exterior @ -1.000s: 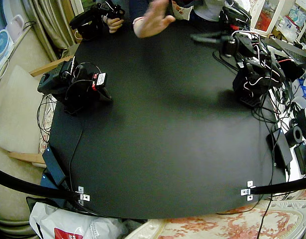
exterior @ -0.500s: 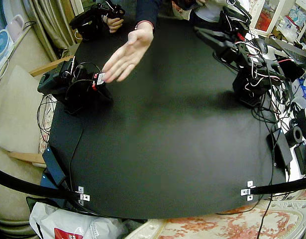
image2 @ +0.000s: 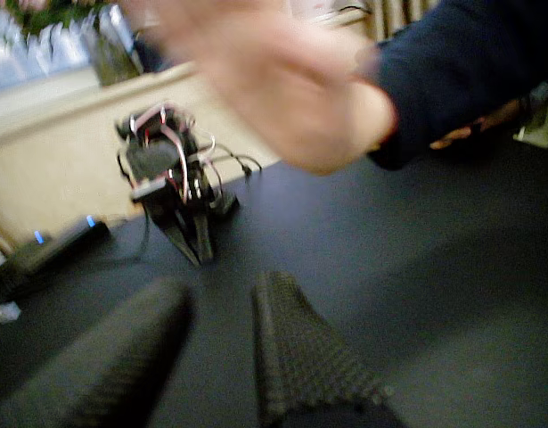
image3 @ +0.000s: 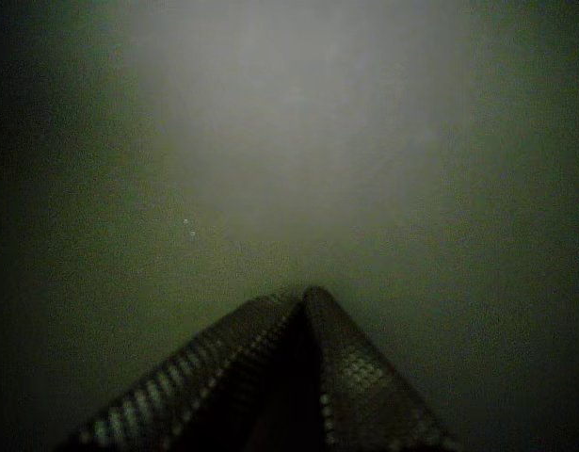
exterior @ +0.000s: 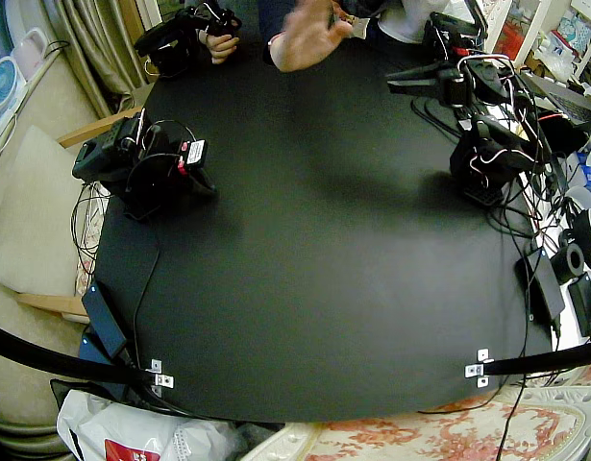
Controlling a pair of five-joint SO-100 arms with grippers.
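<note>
Jaws of knobbly left gripper (image2: 222,292) gape narrowly facing a blurred hand (image2: 274,80); right gripper (image3: 303,297) seems pinched together.

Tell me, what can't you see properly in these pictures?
1. Person's hand, a wrist view: blurred, fingers cannot be counted.
2. Person beyond the sleeve, fixed view: cut off by the top edge.
3. What lies before the shut right pincer, a wrist view: too dark and hazy.
4. Right pincer's tips, fixed view: lost against the folded black right arm.
</note>
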